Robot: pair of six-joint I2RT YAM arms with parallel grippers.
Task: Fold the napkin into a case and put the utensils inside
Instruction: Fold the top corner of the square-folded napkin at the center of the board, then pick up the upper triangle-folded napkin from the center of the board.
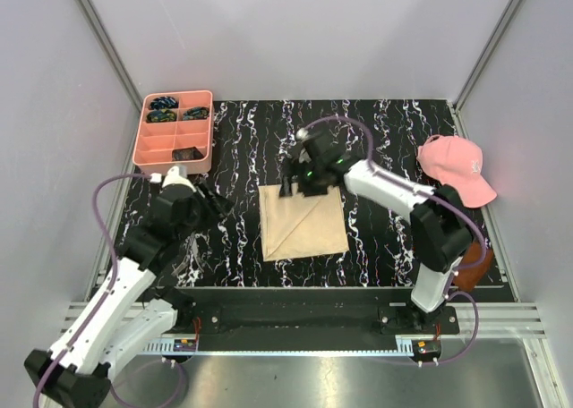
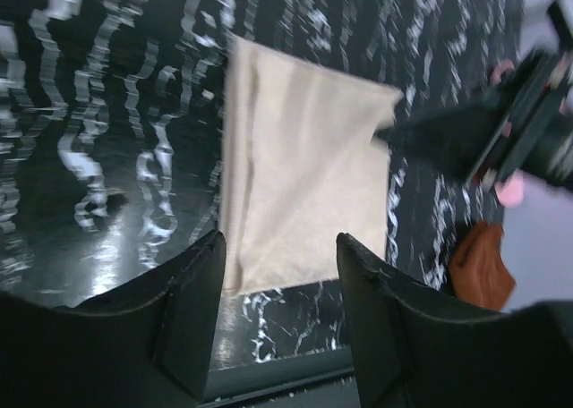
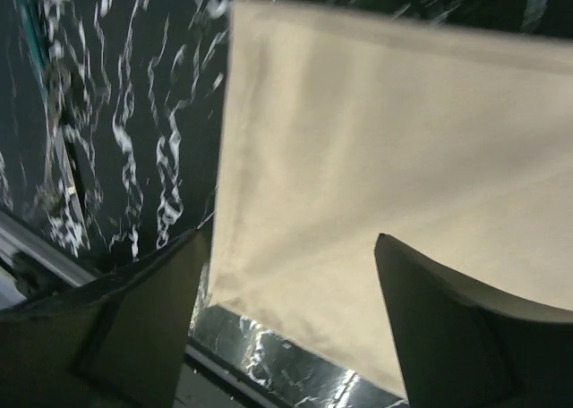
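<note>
The tan napkin (image 1: pixel 303 222) lies folded flat in the middle of the black marbled table, with a diagonal crease across it. My right gripper (image 1: pixel 300 186) hovers open over its far edge; in the right wrist view the cloth (image 3: pixel 385 140) spreads under the right gripper (image 3: pixel 286 256), untouched. My left gripper (image 1: pixel 219 204) stands open just left of the napkin. In the left wrist view the left gripper (image 2: pixel 279 274) frames the near edge of the cloth (image 2: pixel 304 175), with nothing between its fingers. Slim silvery pieces, likely the utensils (image 1: pixel 185 254), lie partly hidden under my left arm.
A pink compartment tray (image 1: pixel 173 148) holding small dark items sits at the back left. A pink cap (image 1: pixel 457 166) rests at the right edge. A brown suede-like square (image 1: pixel 474 260) lies partly behind my right arm's base.
</note>
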